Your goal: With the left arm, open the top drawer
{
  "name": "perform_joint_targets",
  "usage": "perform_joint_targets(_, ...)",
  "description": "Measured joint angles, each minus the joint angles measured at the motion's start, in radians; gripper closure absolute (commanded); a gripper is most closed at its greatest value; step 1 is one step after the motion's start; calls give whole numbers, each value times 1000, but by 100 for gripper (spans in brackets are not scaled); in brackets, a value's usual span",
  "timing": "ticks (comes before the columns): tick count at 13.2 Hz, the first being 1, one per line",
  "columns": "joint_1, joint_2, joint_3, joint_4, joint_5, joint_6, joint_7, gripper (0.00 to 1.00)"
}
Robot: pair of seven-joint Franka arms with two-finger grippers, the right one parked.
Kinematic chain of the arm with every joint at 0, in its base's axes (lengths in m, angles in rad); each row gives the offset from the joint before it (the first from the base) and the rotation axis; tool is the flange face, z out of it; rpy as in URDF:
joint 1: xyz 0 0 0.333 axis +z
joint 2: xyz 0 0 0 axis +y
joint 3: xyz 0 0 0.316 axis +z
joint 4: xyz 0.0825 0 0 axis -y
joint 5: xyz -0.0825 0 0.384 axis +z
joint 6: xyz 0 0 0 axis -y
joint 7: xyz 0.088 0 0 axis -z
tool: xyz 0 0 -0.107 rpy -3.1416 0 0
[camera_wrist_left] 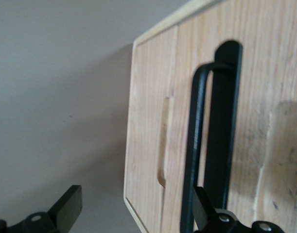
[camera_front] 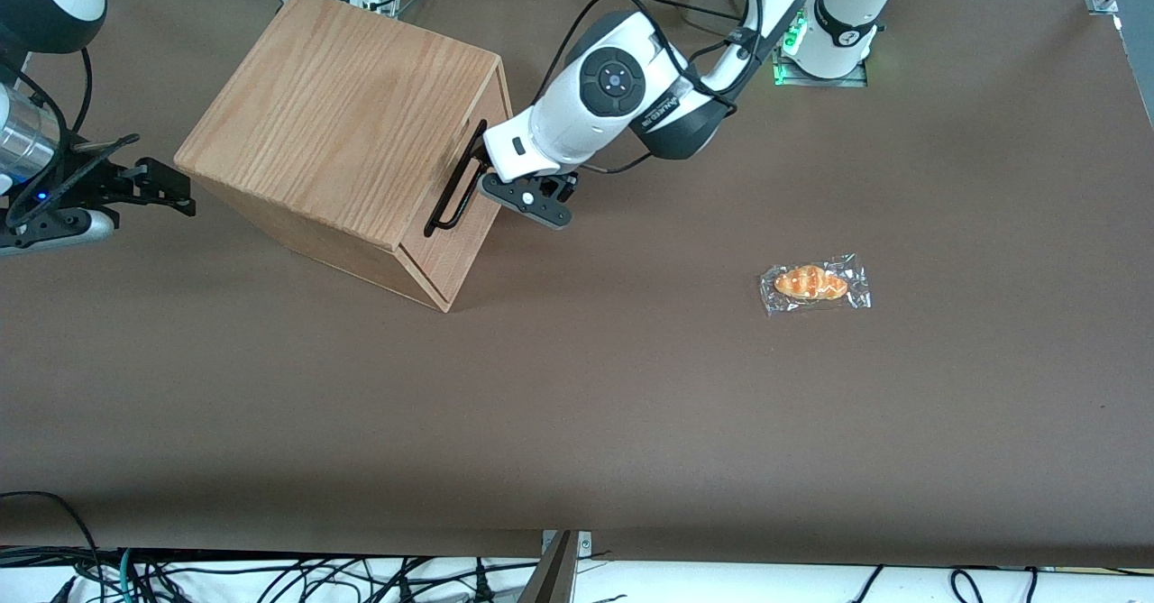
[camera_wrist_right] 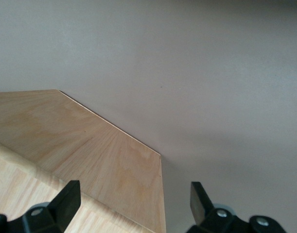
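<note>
The light oak cabinet (camera_front: 343, 125) stands at an angle on the brown table. Its top drawer (camera_front: 469, 242) has a pale wooden front with a long black bar handle (camera_front: 455, 190), and it sits flush in the cabinet. The left arm (camera_front: 613, 89) reaches down in front of the drawer. Its black gripper (camera_front: 491, 179) is at the handle, level with the bar's middle. In the left wrist view the gripper (camera_wrist_left: 133, 213) is open. The handle (camera_wrist_left: 197, 141) stands within the gap, right against one fingertip (camera_wrist_left: 202, 208). The drawer front (camera_wrist_left: 270, 107) fills the view beside it.
A wrapped bread roll (camera_front: 814, 283) lies on the table toward the working arm's end, nearer the front camera than the cabinet. The parked arm's gripper (camera_front: 135, 184) hangs close to the cabinet's side. The cabinet's top (camera_wrist_right: 90, 145) shows in the right wrist view.
</note>
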Motion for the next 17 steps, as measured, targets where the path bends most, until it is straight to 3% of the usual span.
perform_joint_targets(4, -8, 22, 3, 16, -38, 0, 0, 0)
perform_joint_targets(17, -8, 43, 4, 20, -40, 0, 24, 0)
